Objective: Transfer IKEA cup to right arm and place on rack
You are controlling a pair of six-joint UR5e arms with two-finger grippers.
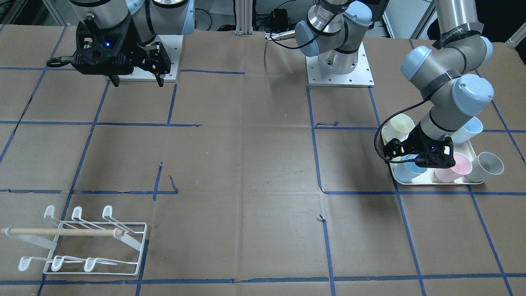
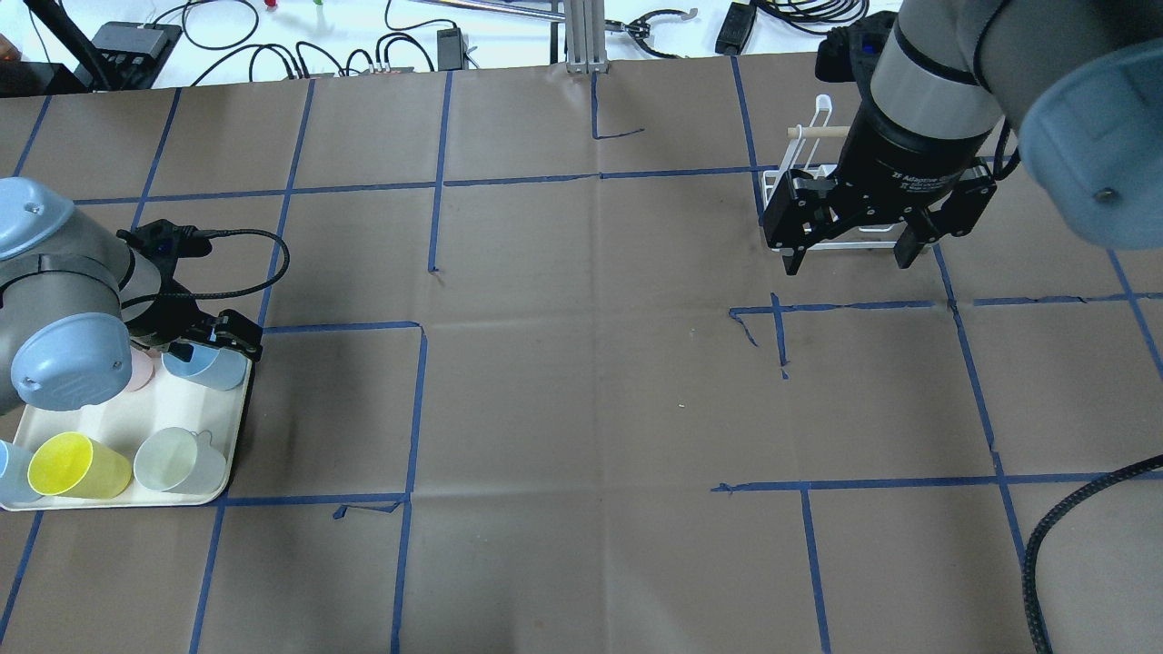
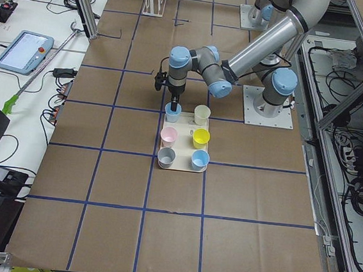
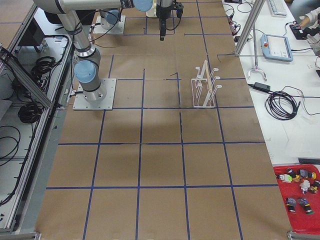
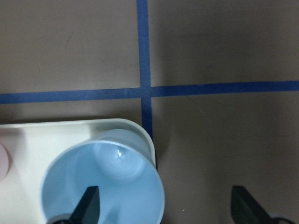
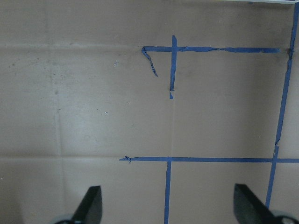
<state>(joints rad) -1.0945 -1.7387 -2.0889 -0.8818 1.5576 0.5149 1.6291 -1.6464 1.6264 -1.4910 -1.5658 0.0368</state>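
One big brown-papered bench (image 1: 246,164) with a blue tape grid, and both arms are over it. The left arm (image 1: 452,82) is bent down over the cup tray. The right arm (image 2: 936,82) hangs high on its own side, with nothing under it but bare paper in its wrist view.

The rack (image 1: 82,242) sits well apart from the tray, at the other end of the bench and on the operators' side. It has no cups on it.

The cream tray (image 2: 118,409) carries six cups. The target looks like the light blue cup (image 5: 103,186), upright in a tray corner with a pink one just beside it.

The left pincer (image 5: 166,205) is spread wide and holds nothing. One finger lines up over the cup's inside and the other is outside the wall, over the bench. I can't tell how deep it is. The right pincer (image 2: 849,259) is also spread wide and holding nothing.

My take is that this is the pick. I'd drop until the fingers overlap the wall properly, pinch gently on that one wall, then lift straight up so the pink neighbour doesn't get nudged. Keeping the grip near the rim should leave the right side plenty of free wall at the handoff.
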